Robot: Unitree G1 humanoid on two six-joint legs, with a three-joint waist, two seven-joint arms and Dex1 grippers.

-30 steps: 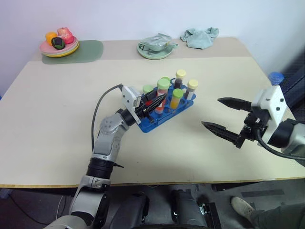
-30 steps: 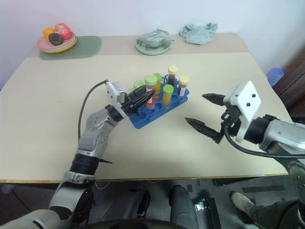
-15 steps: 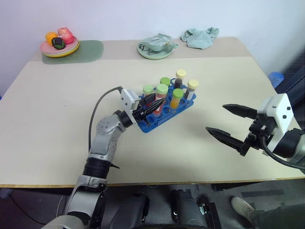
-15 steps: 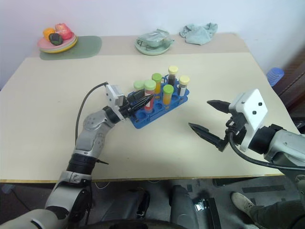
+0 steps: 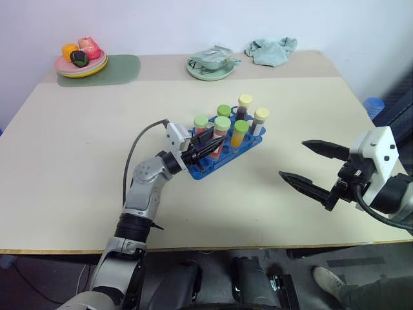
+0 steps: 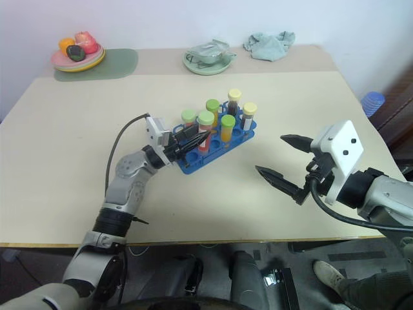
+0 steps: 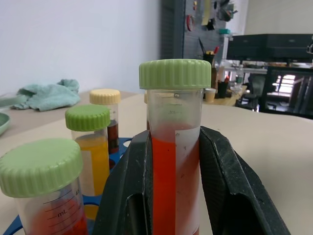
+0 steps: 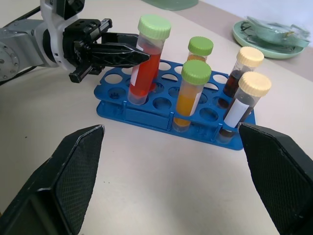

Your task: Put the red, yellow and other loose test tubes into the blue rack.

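Tabletop: red tube (image 8: 145, 63) between left fingers (image 8: 122, 54)

"mL" beside graduation marks on a green-capped tube (image 7: 46, 205)

Blue rack (image 8: 161, 117); red tube (image 8: 145, 61) green cap; yellow-orange tube (image 8: 190, 95) green cap; black left tool (image 8: 120, 54).

Silver-grey jointed arms with a black cable (image 5: 132, 161), white wrist housings and black ridged jaws.
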